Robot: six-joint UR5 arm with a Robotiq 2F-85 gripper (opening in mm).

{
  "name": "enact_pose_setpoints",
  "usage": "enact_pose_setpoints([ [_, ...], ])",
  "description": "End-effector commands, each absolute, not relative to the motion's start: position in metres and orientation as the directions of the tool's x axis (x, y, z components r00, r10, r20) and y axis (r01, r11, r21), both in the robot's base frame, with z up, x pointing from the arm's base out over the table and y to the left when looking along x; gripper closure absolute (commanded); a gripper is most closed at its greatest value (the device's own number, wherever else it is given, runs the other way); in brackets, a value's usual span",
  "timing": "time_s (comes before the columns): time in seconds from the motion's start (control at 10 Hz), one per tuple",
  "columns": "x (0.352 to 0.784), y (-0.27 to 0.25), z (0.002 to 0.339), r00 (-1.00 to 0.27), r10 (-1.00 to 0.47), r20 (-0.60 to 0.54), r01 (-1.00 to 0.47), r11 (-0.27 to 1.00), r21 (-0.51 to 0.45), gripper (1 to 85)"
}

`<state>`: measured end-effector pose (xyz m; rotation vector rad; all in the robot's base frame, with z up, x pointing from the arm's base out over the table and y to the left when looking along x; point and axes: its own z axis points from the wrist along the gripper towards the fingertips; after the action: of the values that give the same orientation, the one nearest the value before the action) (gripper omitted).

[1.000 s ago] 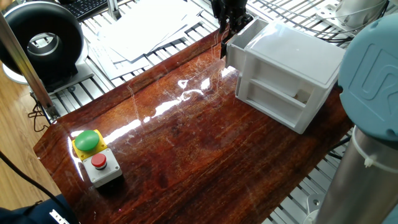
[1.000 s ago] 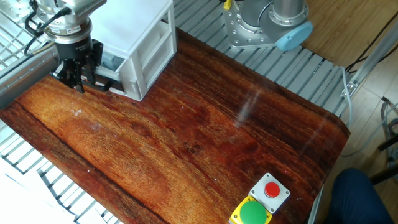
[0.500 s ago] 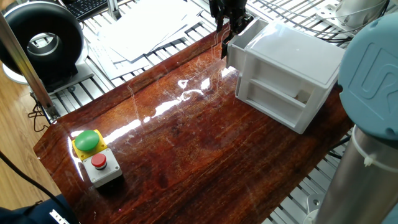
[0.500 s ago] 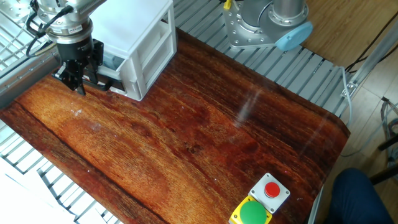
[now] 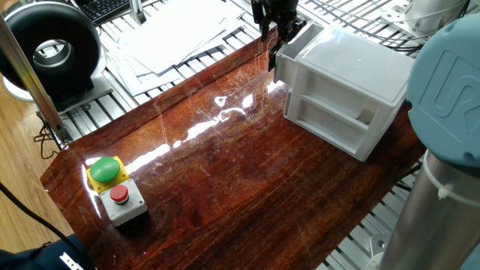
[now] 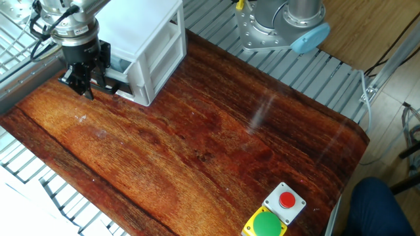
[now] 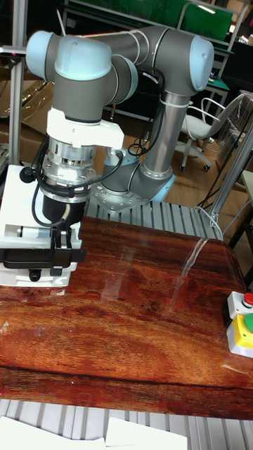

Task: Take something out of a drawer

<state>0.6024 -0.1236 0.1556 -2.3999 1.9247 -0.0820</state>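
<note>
The white cabinet (image 5: 352, 71) stands at the far end of the wooden table, and its upper drawer (image 6: 119, 65) is pulled out a little toward my gripper. My gripper (image 6: 82, 84) hangs fingers-down right at the drawer's front end, its black fingers apart with the drawer's black handle between them. It also shows as the gripper (image 5: 274, 46) at the cabinet's far corner, and as the gripper (image 7: 65, 254) beside the drawer (image 7: 24, 242) in the tall view. I cannot make out the something inside the drawer in any view.
A grey button box (image 5: 116, 187) with green and red buttons sits at the opposite table end, also seen as the button box (image 6: 274, 213). The arm's base (image 6: 282, 26) stands beside the table. Papers (image 5: 180, 37) lie past the table edge near the gripper.
The gripper has shifted slightly toward the cabinet. The drawer has also moved slightly into the cabinet. Nothing else has moved.
</note>
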Motion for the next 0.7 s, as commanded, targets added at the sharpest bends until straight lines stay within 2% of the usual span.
enact_pose_setpoints([
  [0.0,0.5999,-0.1235,0.1567,0.232,-0.973,-0.003,-0.97,-0.232,-0.076,42.3],
  [0.6,0.6026,-0.1241,0.1562,0.216,-0.976,0.003,-0.973,-0.216,-0.079,43.0],
])
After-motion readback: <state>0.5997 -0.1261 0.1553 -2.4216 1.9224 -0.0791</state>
